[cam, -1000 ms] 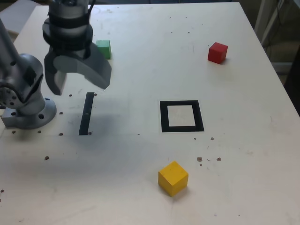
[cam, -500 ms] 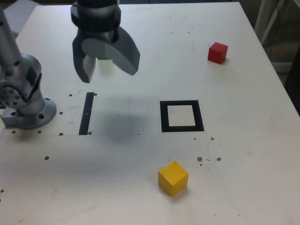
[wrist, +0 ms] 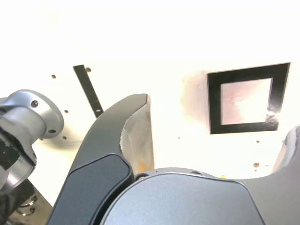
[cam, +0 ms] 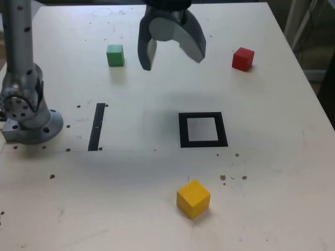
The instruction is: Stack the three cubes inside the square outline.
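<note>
the exterior view is showing all three cubes apart on the desk: green cube far left, red cube far right, yellow cube nearest. the wrist view is showing none, only the square outline, lying empty mid-desk. the tool is hanging released, grasping nothing.

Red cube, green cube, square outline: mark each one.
Red cube (cam: 243, 58), exterior view, on its front face.
Green cube (cam: 115, 55), exterior view, middle of its front face.
Square outline (cam: 182, 130), exterior view, on the black border at the view's left.
</note>
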### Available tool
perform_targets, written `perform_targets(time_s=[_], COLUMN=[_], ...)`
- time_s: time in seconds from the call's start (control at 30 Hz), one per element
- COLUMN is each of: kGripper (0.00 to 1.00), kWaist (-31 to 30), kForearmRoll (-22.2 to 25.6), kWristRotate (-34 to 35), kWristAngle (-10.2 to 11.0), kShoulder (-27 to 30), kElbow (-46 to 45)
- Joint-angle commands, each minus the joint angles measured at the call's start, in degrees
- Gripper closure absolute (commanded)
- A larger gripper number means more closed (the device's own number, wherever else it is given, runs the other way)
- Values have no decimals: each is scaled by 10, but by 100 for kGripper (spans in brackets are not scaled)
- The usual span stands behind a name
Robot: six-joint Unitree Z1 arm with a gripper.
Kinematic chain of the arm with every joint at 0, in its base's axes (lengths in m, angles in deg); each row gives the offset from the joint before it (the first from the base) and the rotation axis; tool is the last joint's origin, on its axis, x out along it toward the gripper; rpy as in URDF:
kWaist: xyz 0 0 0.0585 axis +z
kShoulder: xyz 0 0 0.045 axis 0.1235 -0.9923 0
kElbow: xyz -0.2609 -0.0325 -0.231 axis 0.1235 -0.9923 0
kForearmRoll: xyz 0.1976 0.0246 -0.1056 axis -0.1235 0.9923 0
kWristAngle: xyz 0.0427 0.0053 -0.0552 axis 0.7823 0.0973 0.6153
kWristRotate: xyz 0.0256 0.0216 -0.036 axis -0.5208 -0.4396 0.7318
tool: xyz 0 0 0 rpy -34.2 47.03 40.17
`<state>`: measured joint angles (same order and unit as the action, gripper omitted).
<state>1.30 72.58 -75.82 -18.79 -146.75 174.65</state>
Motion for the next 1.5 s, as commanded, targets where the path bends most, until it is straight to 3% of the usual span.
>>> perform_targets(time_s=[0.0, 0.33, 0.7, 0.93, 1.23, 1.47], kGripper=[1, 2, 3, 3, 5, 6], kWaist=[10, 63, 96, 138, 133, 118], kForearmRoll=[2, 11, 85, 86, 82, 83], kWristRotate=[-10, -73, -189, -284, -348, -366], kWristAngle=[1, 17, 34, 65, 82, 81], kShoulder=[-17, -101, -233, -279, -346, -373], kElbow=[19, 121, 327, 375, 445, 501])
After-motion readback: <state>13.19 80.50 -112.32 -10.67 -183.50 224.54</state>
